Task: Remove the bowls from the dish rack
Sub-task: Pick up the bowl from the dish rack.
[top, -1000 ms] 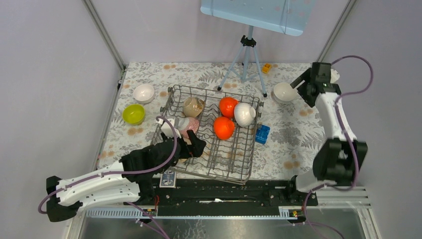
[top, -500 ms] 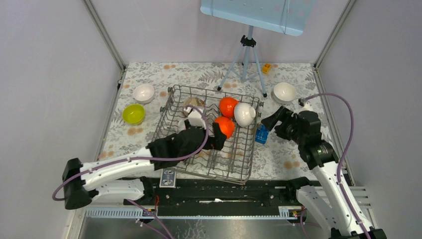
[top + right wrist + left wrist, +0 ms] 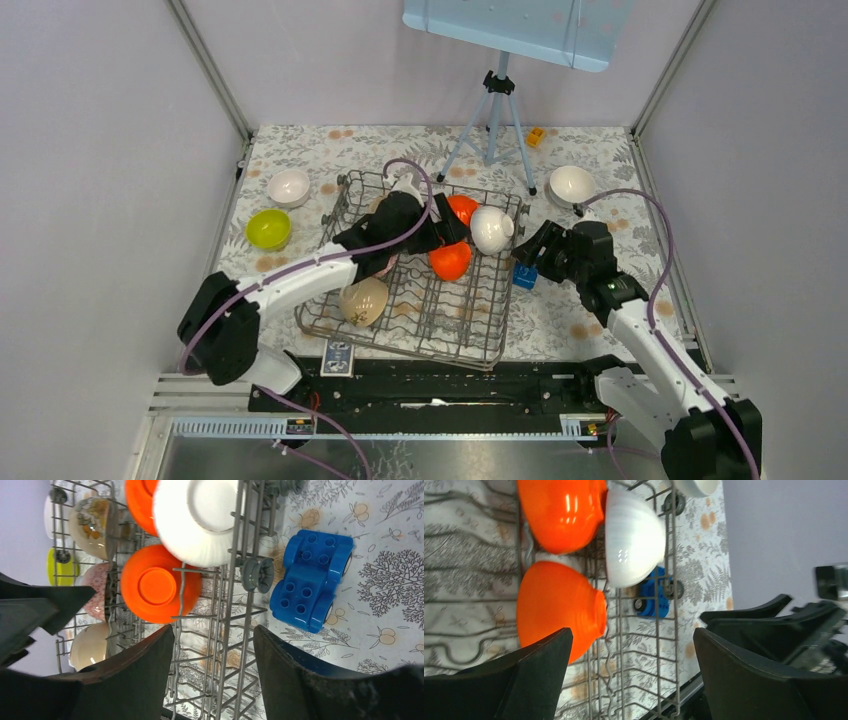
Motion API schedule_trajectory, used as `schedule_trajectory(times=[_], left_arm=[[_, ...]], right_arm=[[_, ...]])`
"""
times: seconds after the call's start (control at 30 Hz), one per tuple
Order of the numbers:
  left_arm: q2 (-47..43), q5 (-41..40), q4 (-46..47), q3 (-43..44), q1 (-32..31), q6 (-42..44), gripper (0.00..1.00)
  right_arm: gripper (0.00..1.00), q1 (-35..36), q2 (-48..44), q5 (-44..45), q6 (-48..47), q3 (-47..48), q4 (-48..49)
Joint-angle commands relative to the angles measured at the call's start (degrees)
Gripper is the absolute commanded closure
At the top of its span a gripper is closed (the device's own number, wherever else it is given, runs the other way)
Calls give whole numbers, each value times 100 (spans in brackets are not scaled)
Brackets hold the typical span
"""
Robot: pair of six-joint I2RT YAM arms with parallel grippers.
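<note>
Here the left hand (image 3: 631, 637) gapes just beside an orange bowl (image 3: 556, 611).

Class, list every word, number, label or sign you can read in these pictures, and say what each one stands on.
Nothing here can be read as text.
Small card in front of the dish rack: some print, too small to read.
Beige bowl: brown and orange picture, no letters visible.
Blue block: studs only, no lettering visible.

Glossy, smooth round orange-red bowls (image 3: 559, 510) and ribbed white bowl (image 3: 631, 537); grey metal wire dish rack (image 3: 440, 310); shiny blue plastic studded block (image 3: 310, 587).
</note>
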Motion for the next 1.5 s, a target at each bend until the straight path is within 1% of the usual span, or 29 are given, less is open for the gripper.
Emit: schedule_trajectory(times=[0.0,0.13,0.23,0.33,0.47,0.57,0.63,0.8,1.13,1.2,1.47], left_arm=[[302,1012,663,717,225,-33,6],[714,1105,595,1084,257,134,5],[977,1111,650,1187,259,137,2],[1167,1008,768,1202,271,127,1],[1354,885,725,1242,349,36,1],[1487,966,835,1223,446,-82,2],[1572,938,869,1221,475,-121,5],[1859,1153,1187,1190,536,-288,17],[2365,1485,1671,1309,602,-436,27],[2446,1559,1727,1319,621,-463,29],[2574,1876,2143,1202,649,-551,37]], right_arm=[[35,42,462,157,162,366,352],[37,42,552,244,300,287,543],[37,40,502,285,385,240,611],[37,40,446,416,395,242,661],[37,38,607,538,288,492,575],[37,35,853,619,235,679,575],[37,42,999,622,240,754,616],[37,41,1121,615,357,780,829],[37,42,1552,379,698,1044,997],[37,41,1636,372,725,1106,1169],[38,40,1972,238,877,1185,1335]])
